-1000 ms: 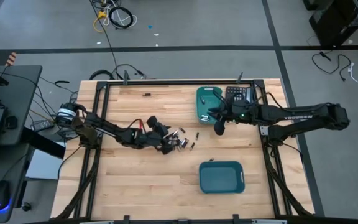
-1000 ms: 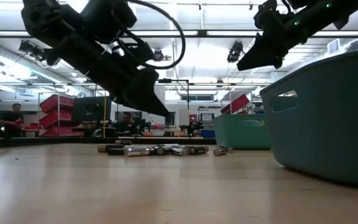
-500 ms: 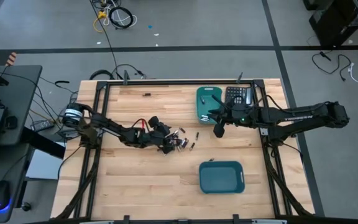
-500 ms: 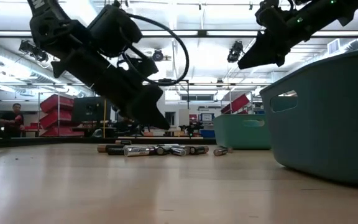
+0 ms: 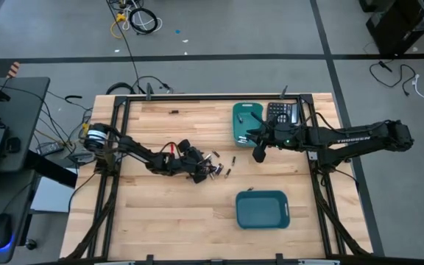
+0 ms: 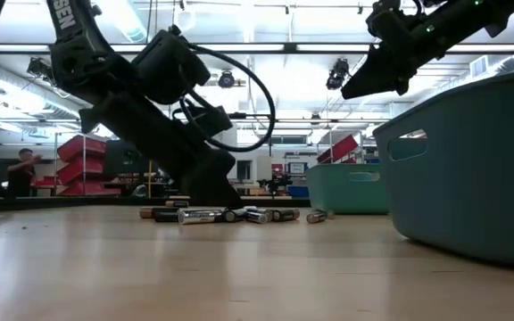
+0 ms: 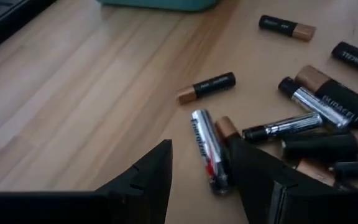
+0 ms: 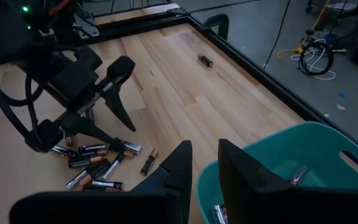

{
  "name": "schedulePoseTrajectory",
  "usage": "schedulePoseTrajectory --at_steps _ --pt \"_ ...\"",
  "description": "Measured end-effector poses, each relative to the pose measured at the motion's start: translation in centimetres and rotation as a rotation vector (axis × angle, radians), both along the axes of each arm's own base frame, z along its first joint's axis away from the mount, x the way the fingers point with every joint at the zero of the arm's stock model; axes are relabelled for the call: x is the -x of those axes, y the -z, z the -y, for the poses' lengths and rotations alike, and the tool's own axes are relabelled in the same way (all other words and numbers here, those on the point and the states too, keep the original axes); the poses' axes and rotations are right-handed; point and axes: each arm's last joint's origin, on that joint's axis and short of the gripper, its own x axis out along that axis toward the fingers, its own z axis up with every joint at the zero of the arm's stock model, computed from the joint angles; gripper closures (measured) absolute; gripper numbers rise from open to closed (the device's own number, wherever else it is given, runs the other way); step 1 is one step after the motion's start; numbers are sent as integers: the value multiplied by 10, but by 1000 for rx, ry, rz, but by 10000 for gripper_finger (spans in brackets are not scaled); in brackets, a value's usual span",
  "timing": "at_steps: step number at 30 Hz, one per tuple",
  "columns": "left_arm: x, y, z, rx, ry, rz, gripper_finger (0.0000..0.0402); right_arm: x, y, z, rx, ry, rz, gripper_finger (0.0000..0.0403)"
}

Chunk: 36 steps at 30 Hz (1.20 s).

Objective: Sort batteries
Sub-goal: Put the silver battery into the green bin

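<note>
A heap of small batteries (image 5: 213,165) lies near the table's middle, some silvery, some black with copper ends (image 7: 316,118). My left gripper (image 7: 201,143) is low over the heap's left edge. It is open, with one finger on each side of a silvery battery (image 7: 207,152) that lies flat on the wood. In the low view its tips (image 6: 221,192) hang just above the heap (image 6: 230,214). My right gripper (image 5: 258,153) hovers high beside the far teal bin (image 5: 243,118). It is open by a narrow gap (image 8: 204,146) with nothing in it.
The far bin (image 8: 278,155) has a few batteries in it. A second teal bin (image 5: 262,209) stands nearer the front right. A black keypad device (image 5: 282,112) sits at the far right, and a lone battery (image 5: 174,112) lies near the far edge. A person (image 6: 20,169) sits beyond the table.
My left gripper has sunk toward the table and the battery heap and stayed open. The batteries have not moved.
</note>
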Motion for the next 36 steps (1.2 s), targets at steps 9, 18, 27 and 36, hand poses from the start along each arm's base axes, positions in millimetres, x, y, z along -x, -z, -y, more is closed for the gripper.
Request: schedulePoseTrajectory --at_steps 9,18,27,36 --pt "2 4 -6 14 -26 -31 238 0 0 0 0 1 0 338" --pt "3 5 -8 34 -39 -43 238 0 0 0 0 0 0 338" --pt "3 5 -7 37 -34 -47 273 0 0 0 0 0 0 338" --pt "3 6 -7 35 -36 -50 347 0 0 0 0 0 0 338"
